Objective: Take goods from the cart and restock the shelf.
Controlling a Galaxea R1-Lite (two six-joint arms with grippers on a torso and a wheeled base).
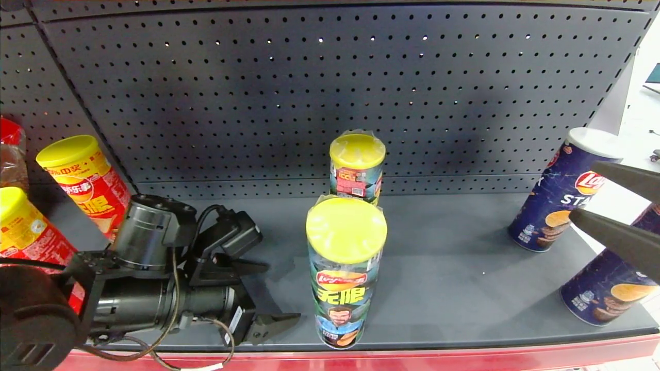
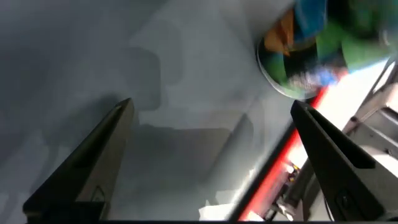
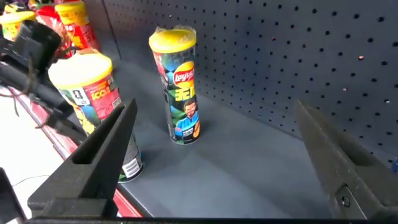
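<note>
Front yellow-lidded can point(image 1: 344, 278) stands just beside left gripper point(image 1: 281, 292), jaws wide, empty.

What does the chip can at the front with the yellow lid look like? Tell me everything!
The front chip can is a tall round tube standing upright near the front edge of the grey shelf. It has a flat yellow plastic-looking lid and a colourful wrapper with blue, green and a face near the bottom. A matching can stands right behind. The open left gripper is beside it, not touching.
</note>
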